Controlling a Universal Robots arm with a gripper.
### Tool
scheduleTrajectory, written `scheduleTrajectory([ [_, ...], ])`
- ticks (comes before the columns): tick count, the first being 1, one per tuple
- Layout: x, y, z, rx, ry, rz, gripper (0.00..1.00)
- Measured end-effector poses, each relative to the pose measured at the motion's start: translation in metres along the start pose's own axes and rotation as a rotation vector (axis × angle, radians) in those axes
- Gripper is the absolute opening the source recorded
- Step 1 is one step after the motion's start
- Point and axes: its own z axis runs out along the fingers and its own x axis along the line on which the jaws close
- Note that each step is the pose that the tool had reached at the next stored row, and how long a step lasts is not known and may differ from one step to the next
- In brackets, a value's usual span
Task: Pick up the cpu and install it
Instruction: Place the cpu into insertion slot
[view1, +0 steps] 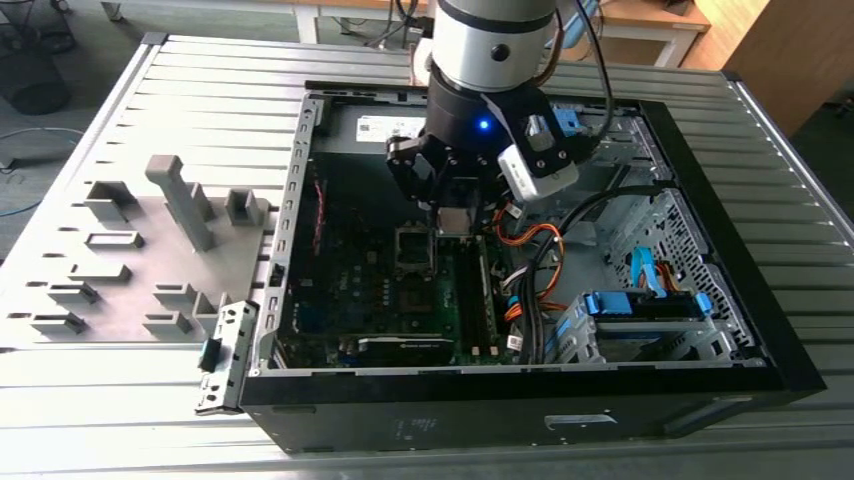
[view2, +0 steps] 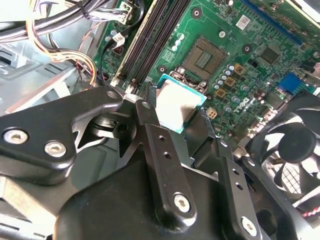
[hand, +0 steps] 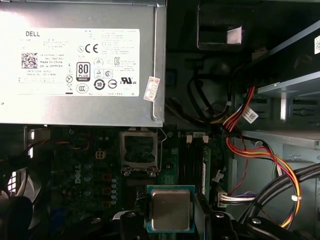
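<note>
Cpu (view2: 180, 100): thin square chip, clamped by opposite edges in the part-open jaws, held above the motherboard (view2: 215, 20) near the open socket (view2: 202, 57). Light, rigid, likely fragile underneath. An edge grip suits it.

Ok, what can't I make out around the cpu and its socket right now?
- cpu: its underside faces away from both wrist cameras. The clamped edges are hidden behind the gripper in the second wrist view.
- CPU socket: the contacts are too small to judge in both wrist views.
- Gap between cpu and CPU socket: the height cannot be told, because no camera looks from the side.
</note>
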Motion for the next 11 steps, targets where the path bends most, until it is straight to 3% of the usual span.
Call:
scheduleTrajectory([
  [11, 0.0023, -0.0019, 0.0166, 0.0002, 0.0001, 0.000, 0.47],
])
